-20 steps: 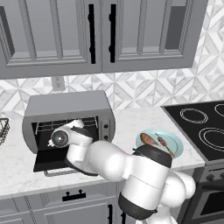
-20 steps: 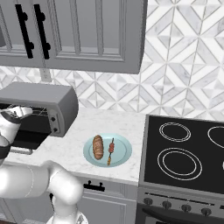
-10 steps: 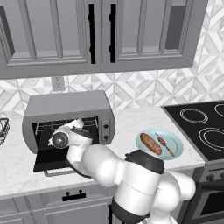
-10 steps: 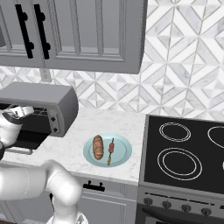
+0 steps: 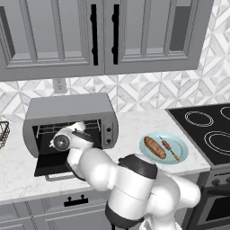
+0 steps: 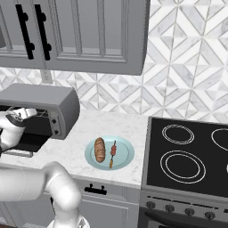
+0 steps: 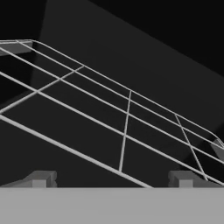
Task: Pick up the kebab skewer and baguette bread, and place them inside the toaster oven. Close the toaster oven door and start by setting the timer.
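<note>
The toaster oven stands on the counter with its door dropped flat. My gripper is inside the oven mouth, open, with nothing between its fingers. In the hand view the wire rack slants across the dark interior just ahead of the fingertips. The baguette bread and the kebab skewer lie side by side on a light blue plate to the right of the oven.
A black stovetop fills the counter's right end. A wire basket shows at the left edge. Grey upper cabinets hang above the oven. The knob panel is on the oven's right side.
The arm's elbow has swung down and left, uncovering the plate in the left base view. The hand has stayed at the oven mouth.
</note>
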### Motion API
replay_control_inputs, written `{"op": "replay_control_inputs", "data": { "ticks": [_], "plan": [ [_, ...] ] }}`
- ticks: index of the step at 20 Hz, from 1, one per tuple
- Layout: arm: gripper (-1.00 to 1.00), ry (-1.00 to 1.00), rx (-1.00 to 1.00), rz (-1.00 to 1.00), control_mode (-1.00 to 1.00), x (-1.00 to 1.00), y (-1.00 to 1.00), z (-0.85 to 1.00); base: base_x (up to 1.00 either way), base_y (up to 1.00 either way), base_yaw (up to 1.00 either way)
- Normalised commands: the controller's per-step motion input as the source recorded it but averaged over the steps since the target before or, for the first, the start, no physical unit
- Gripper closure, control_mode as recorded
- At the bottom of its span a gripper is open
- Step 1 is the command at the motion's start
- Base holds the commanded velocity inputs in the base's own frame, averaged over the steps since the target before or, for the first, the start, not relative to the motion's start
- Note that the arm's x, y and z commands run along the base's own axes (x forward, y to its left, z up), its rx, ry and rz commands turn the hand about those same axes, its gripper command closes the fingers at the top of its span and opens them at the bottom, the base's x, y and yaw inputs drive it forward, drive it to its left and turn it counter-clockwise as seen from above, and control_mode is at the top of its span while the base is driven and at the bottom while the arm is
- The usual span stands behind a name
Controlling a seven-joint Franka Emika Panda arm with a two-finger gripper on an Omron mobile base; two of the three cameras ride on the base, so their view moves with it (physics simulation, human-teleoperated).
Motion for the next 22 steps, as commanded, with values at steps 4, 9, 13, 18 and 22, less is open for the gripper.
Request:
{"op": "replay_control_inputs", "data": {
  "ticks": [4, 9, 13, 18, 22],
  "plan": [
    [1.0, 0.0, 0.0, 0.0, -1.0, 0.06, 0.0, -0.06, 0.0, 0.0, 0.0],
    [1.0, 0.0, 0.0, 0.0, -1.0, -0.01, -0.14, 0.0, 0.0, 0.0, 0.0],
    [1.0, 0.0, 0.0, 0.0, -1.0, -0.18, -0.2, 0.0, 0.0, 0.0, 0.0],
    [1.0, 0.0, 0.0, 0.0, -1.0, -0.52, -0.15, 0.0, 0.0, 0.0, 0.0],
    [1.0, 0.01, 0.0, 0.0, -1.0, -0.78, -0.13, 0.0, 0.0, 0.0, 0.0]
  ]
}}
